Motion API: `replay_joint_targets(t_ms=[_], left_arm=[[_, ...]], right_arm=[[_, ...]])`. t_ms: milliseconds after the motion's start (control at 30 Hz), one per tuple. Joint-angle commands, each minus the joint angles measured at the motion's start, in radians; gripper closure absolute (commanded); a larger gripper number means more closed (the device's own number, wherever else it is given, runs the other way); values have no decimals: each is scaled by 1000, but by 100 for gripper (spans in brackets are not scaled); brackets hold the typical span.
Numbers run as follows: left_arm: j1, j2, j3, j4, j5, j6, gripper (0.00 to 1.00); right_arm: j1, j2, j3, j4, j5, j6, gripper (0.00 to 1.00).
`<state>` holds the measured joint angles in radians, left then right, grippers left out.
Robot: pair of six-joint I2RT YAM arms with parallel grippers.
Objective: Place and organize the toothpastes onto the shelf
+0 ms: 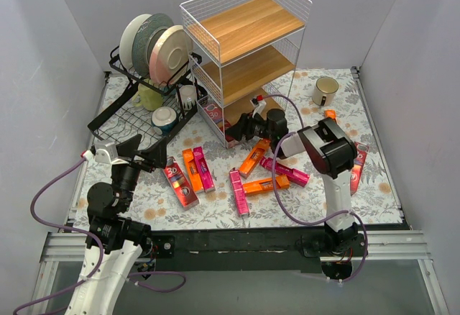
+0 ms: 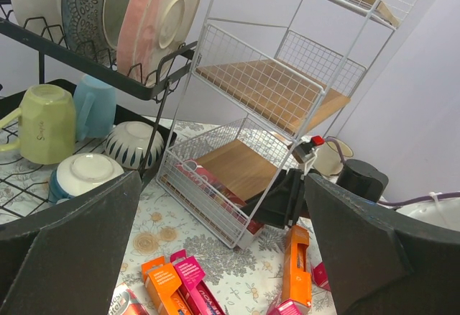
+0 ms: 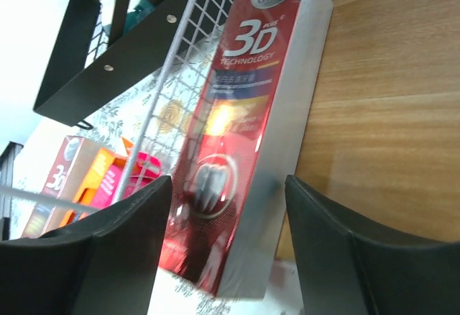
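Landmark: we place everything against the shelf, the three-tier white wire rack.
Step in hand: we judge that we are seating one dark red carton on the shelf's lowest board.
Right hand: it reaches into the shelf's bottom tier from the open side. As far as we can see, it is opening around the carton's near end, which is still between the fingers.
Dark red carton: it lies lengthwise on the lowest board, tight against the shelf's front mesh wall.
Left hand: spread wide and holding nothing, it hovers well off to the shelf's left, near the black dish rack.
Loose cartons: orange, pink and red ones lie scattered on the surface in front of the shelf.
Doing it well: we slide the carton in parallel to the mesh until its near end sits fully over the board. We settle it flat, then part the fingers only slightly and back straight out.
Why: a row kept flush to the mesh leaves board room for the next cartons.
Risk: the far finger looks close to the wire, so a sideways exit could snag and skew the carton.
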<state>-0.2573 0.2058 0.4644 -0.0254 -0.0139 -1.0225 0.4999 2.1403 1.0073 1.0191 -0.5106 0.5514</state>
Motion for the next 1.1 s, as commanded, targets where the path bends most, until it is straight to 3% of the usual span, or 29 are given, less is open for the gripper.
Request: replay_joint_targets(t_ms=[0,433,1067], left_arm=[[0,4,-7,-1,12,15,2],[0,-11,-9,1,12,15,2],[1,-11,-7,-2,12,15,2]], right_arm=[[-20,-112,-36,16,-2,-13,26],[-46,-318,-214,-148,30,-183,25],[-4,-235,-187,-214,80,-263,29]])
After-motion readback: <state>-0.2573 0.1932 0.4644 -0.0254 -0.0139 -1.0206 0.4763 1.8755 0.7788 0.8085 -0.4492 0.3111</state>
